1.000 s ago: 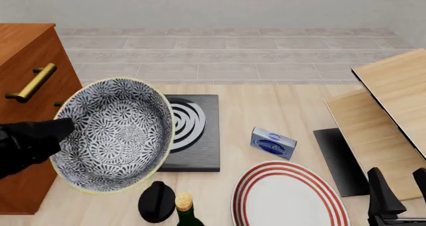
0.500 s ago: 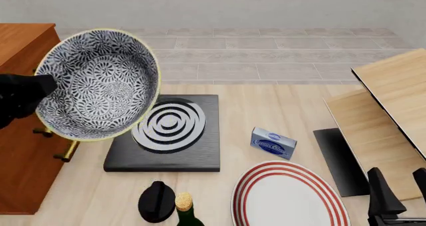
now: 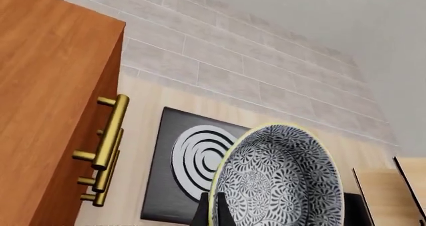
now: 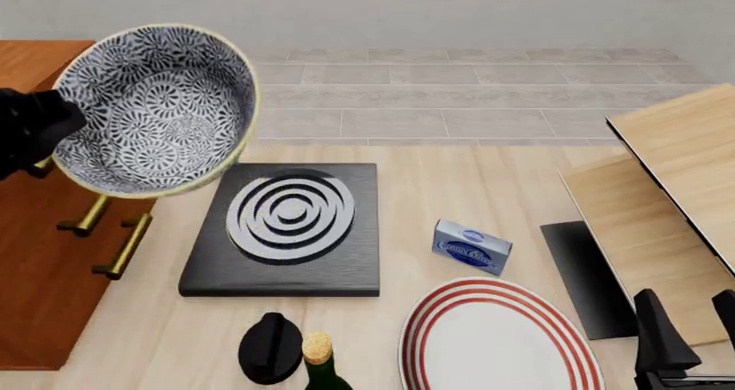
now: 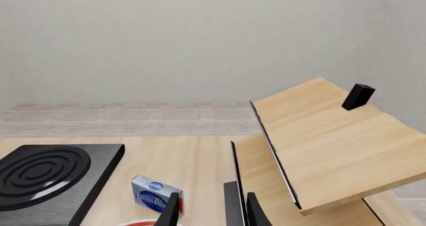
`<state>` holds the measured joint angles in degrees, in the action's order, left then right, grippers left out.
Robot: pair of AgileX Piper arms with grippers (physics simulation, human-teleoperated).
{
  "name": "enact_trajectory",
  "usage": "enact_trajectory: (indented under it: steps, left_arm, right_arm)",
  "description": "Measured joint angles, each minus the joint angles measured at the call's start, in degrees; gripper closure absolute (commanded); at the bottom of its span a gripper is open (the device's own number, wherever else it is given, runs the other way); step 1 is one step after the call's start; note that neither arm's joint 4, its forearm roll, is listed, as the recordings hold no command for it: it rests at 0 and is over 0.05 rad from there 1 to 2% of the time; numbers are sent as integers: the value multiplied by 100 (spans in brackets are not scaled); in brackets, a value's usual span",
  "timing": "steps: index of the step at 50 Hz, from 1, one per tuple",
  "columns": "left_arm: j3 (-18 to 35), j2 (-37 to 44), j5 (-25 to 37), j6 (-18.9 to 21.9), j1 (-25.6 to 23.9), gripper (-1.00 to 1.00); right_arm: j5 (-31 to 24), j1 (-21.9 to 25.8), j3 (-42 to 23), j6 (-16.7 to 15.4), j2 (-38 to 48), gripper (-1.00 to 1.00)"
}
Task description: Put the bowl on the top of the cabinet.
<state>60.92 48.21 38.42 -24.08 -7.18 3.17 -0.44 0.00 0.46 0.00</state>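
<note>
Aloft at the table's left side, the bowl hangs tilted with its patterned inside turned toward the front camera, pinched by its rim in the left gripper, whose black fingers straddle the rim's edge in the left wrist view; the bowl sits in front of the cabinet, overlapping its upper front edge and the topmost of its brass handles, and whether it touches the wood cannot be told. Below and to the right of the bowl lies a black hob with white concentric rings, flat on the table. Near the hob's right edge stands a small blue box, and just in front of it a white plate with red rings runs off the bottom of the front view. At the near edge, a black rounded object sits beside a corked bottle. Pale wooden boards slope along the right side, with a small black block resting on the upper one. The right gripper waits low at the bottom right corner, its fingers parted and holding nothing
</note>
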Motion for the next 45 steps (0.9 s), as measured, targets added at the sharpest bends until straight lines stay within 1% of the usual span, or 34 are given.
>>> enact_trajectory:
  steps: [10, 23, 33, 39, 45]
  left_arm:
    - [289, 157, 226, -180, -13, 100]
    - [606, 338, 541, -523, -29, 100]
    - [896, 566, 899, -778, 135, 100]
    - [1034, 715, 1063, -841, 221, 100]
    - [1221, 884, 1232, -781, 265, 100]
  right_arm:
    - [0, 0, 0, 0, 0, -100]
    - [0, 0, 0, 0, 0, -100]
    - [0, 0, 0, 0, 0, -100]
    - [0, 0, 0, 0, 0, -100]
    - [0, 0, 0, 0, 0, -100]
